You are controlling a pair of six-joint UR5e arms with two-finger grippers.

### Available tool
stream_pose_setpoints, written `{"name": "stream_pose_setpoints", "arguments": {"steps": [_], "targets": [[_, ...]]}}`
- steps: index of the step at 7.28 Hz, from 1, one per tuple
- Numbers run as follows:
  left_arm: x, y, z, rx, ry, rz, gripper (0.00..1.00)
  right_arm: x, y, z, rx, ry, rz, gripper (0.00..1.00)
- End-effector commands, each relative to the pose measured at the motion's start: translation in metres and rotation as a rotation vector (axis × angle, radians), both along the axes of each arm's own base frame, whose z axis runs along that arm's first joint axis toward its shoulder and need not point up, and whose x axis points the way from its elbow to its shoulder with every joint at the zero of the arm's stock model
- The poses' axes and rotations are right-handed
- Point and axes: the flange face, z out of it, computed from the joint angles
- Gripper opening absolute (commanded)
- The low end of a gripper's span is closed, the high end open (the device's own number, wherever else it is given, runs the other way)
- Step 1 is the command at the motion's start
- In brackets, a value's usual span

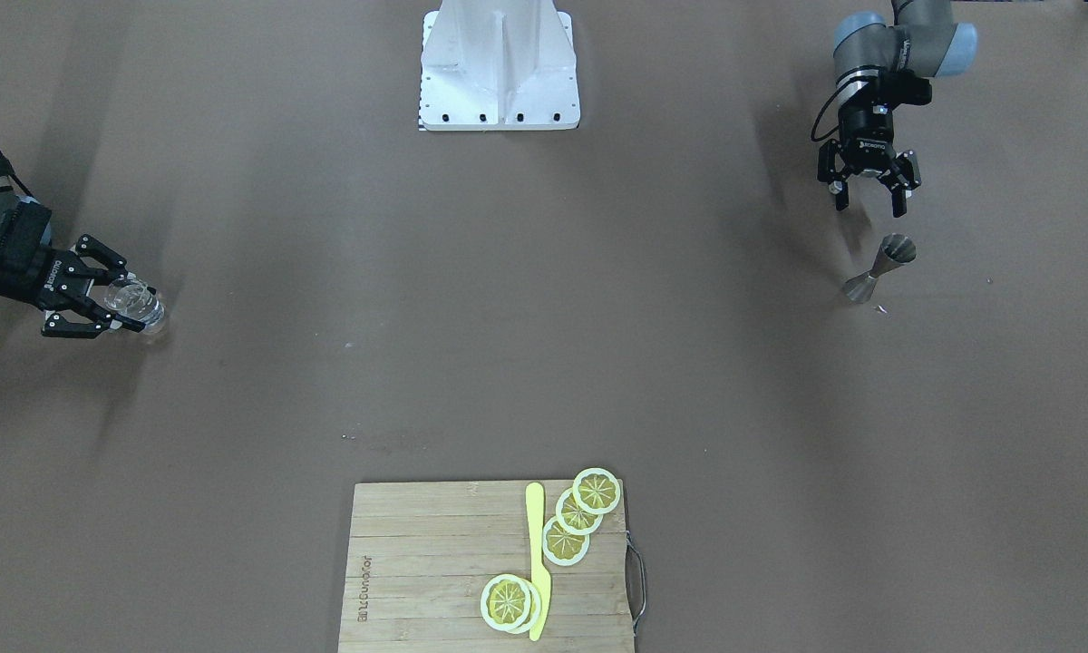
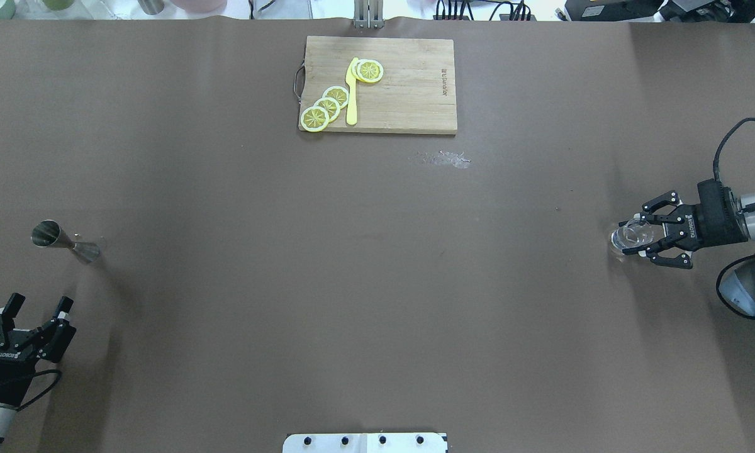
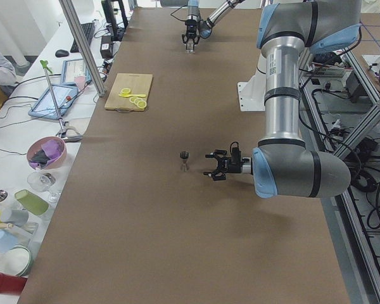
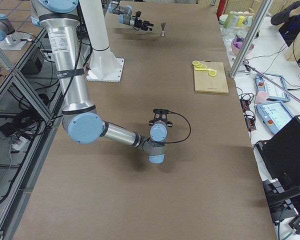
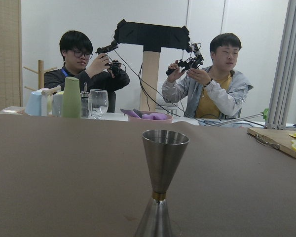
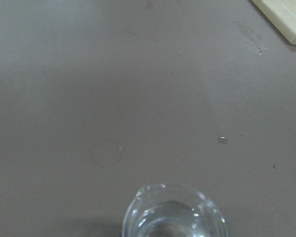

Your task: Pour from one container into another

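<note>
Left gripper (image 1: 869, 209) is seen with its fingers spread apart and nothing held between them, hung low over the table (image 2: 352, 283) on the robot's left side. Now the jigger (image 1: 879, 269): it is stood upright on the table just beyond those fingertips, clear of them. In the left wrist view it is framed dead centre, its narrow waist and a brass-coloured band plainly shown.

Across to the robot's right side, where the right gripper (image 2: 626, 236) is closed on the glass (image 1: 138, 304). A finger is seen against each side of it in both the overhead and the front views. Whether the glass is rested on the table or raised just off it cannot be told. In the right wrist view only its round rim and clear wall are caught at the bottom edge, and a faint ring mark is seen on the table ahead of it.

Jigger and glass are found well apart, at opposite ends of the table.

At the far edge, in the middle, a wooden cutting board (image 2: 409, 88) is laid, with lemon slices (image 2: 327, 104) and a yellow knife (image 2: 352, 94) on it. A small wet smear (image 2: 443, 158) is spotted near the board. Beyond the table, two people (image 5: 84, 79) are picked up in the left wrist view, each with a device held up in both hands.
</note>
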Motion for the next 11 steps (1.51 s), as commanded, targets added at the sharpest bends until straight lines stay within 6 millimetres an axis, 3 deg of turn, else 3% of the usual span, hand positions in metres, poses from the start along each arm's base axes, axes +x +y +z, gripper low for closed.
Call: {"name": "stream_pose_setpoints", "arguments": {"steps": [1,3,5,6,7,8,9,10,11], "targets": [[0.001,-0.024,0.017,0.004,-0.079,-0.081,0.98,0.021,-0.011,-0.007,0.015,-0.009,0.036,0.0],[-0.005,-0.041,0.009,0.003,-0.058,-0.132,0.98,0.036,-0.019,-0.016,0.033,-0.016,0.066,0.0],[0.014,-0.042,-0.011,-0.007,-0.017,-0.132,0.95,0.041,-0.027,-0.03,0.047,-0.031,0.08,0.0],[0.019,-0.042,-0.013,-0.018,-0.008,-0.13,0.84,0.045,-0.04,-0.043,0.064,-0.043,0.097,0.0],[0.03,-0.043,-0.022,-0.018,0.012,-0.133,0.82,0.044,-0.048,-0.052,0.058,-0.039,0.088,0.0],[0.029,-0.047,-0.017,-0.015,-0.035,-0.144,0.8,0.048,-0.063,-0.067,0.049,-0.032,0.081,0.0],[0.027,-0.054,-0.012,-0.033,-0.069,-0.156,0.77,0.052,-0.086,-0.093,0.046,-0.029,0.056,0.0],[0.028,-0.057,-0.012,-0.057,-0.068,-0.157,0.98,0.053,-0.094,-0.109,0.042,-0.027,0.047,0.0],[0.028,-0.059,-0.011,-0.058,-0.077,-0.161,0.98,0.051,-0.097,-0.123,0.038,-0.025,0.044,0.0]]}}
